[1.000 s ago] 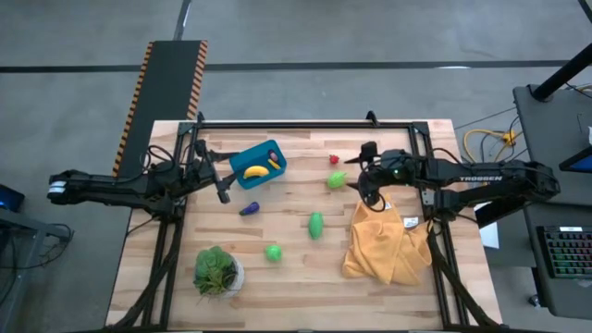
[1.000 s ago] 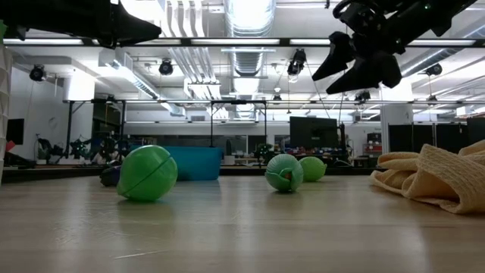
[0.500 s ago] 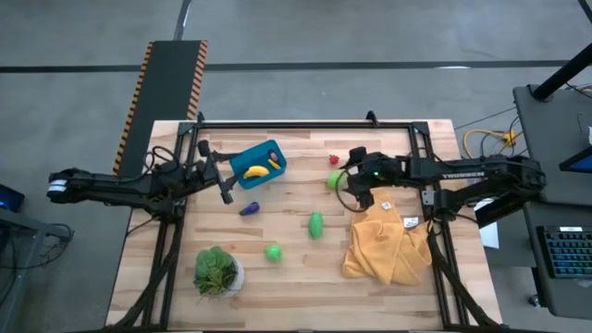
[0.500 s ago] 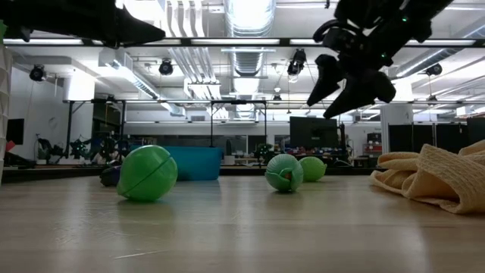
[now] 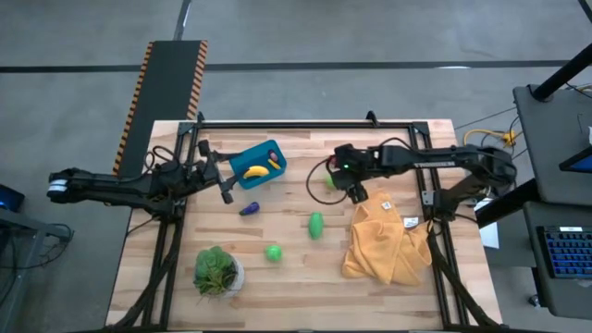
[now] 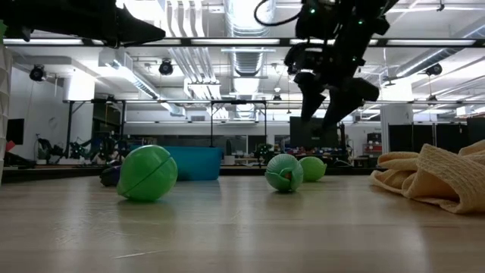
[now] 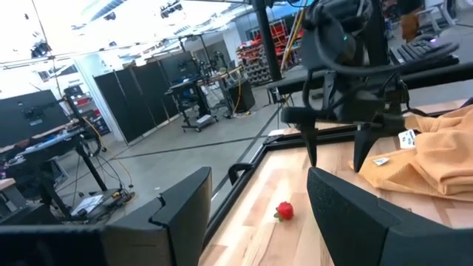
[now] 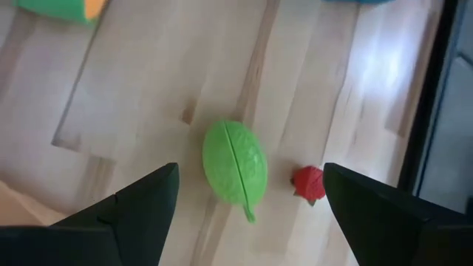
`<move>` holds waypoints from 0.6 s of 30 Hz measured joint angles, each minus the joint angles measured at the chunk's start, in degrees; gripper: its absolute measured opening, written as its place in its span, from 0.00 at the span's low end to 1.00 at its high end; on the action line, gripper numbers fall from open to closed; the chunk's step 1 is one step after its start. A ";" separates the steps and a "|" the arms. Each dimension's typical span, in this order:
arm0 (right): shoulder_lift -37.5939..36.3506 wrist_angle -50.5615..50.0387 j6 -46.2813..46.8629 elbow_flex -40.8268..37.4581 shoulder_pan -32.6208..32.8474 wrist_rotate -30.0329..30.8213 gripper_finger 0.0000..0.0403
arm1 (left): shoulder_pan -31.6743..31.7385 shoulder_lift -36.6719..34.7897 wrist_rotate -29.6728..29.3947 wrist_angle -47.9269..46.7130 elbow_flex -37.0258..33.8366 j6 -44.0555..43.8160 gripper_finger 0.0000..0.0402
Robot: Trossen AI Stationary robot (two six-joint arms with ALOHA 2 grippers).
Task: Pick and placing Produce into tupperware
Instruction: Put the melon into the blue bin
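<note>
only wrist views show red piece [image 8: 309, 183] clearly

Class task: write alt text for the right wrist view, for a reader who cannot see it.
An oval green toy fruit lies on the wooden table, framed between the two dark fingers of the right arm's open end effector. A small red toy piece sits just beside it, apart from it.
</note>
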 joint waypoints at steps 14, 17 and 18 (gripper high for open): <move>8.20 -1.13 -3.67 3.15 -3.97 -0.93 0.81 | 0.00 -0.14 0.00 -0.20 -0.13 0.02 0.52; 9.21 -1.05 -4.04 3.01 -4.23 -2.01 0.81 | 0.00 -0.14 0.00 -0.16 -0.13 0.03 0.52; 9.56 -1.04 -4.02 3.01 -4.19 -2.01 0.81 | 0.00 -0.16 0.00 -0.17 -0.13 0.04 0.52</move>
